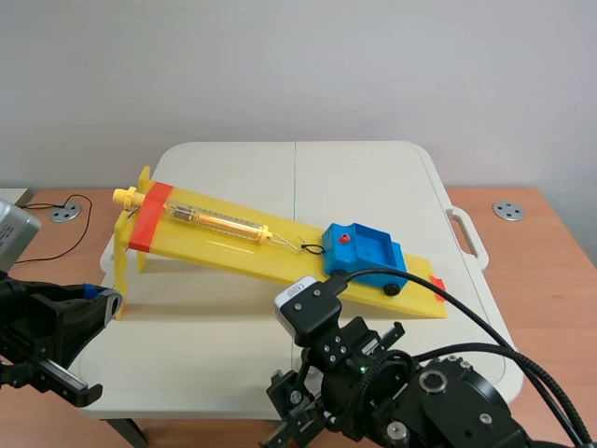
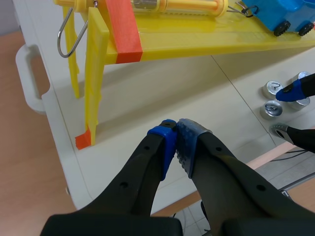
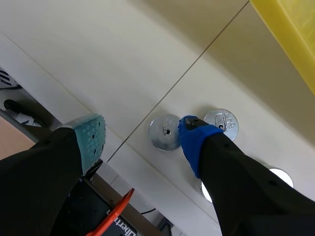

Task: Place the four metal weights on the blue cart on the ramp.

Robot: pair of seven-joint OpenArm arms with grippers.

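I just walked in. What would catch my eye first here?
A bright yellow ramp slopes across the white table, with a blue cart near its low end. Close to the robot, the right gripper hangs open over shiny metal weights on the table.

weights (image 3: 227,121) part-hidden behind r fingers (image 3: 196,142), cart (image 2: 275,12) cropped in l wrist view
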